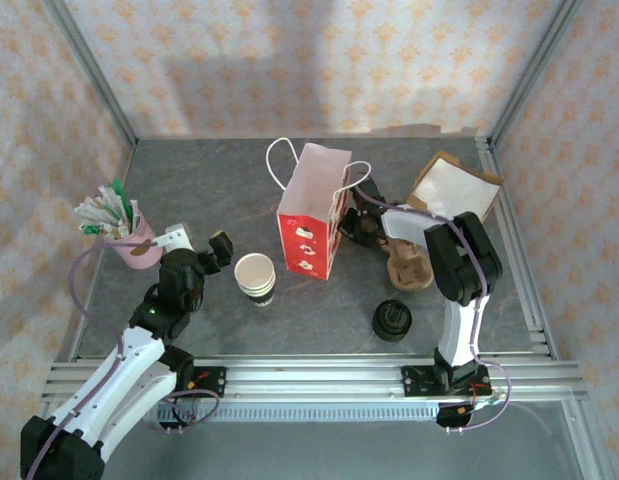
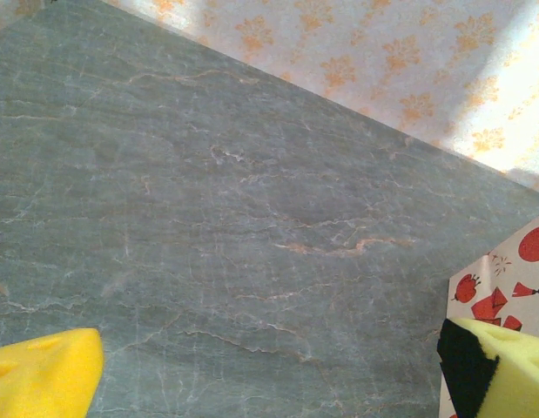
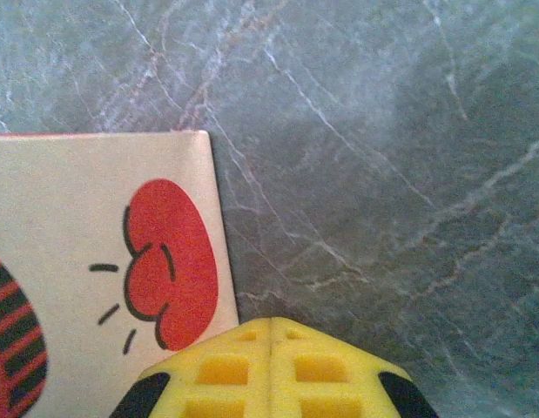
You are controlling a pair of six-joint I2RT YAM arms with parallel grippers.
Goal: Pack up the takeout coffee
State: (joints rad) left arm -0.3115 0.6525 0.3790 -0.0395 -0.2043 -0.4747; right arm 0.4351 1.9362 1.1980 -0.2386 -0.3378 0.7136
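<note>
The takeout coffee is out of view. My left gripper hangs open over bare table to the left of a stack of lidless paper cups. In the left wrist view its yellow fingertips stand far apart with nothing between them. My right gripper is shut and empty, close against the right side of the red and white gift bag. In the right wrist view its closed pads sit just beside the bag's lower corner.
A stack of black lids lies near the front right. A cardboard cup carrier and a brown box sit to the right of the bag. A pink cup of packets stands at the left. The bag's corner shows to the left gripper's right.
</note>
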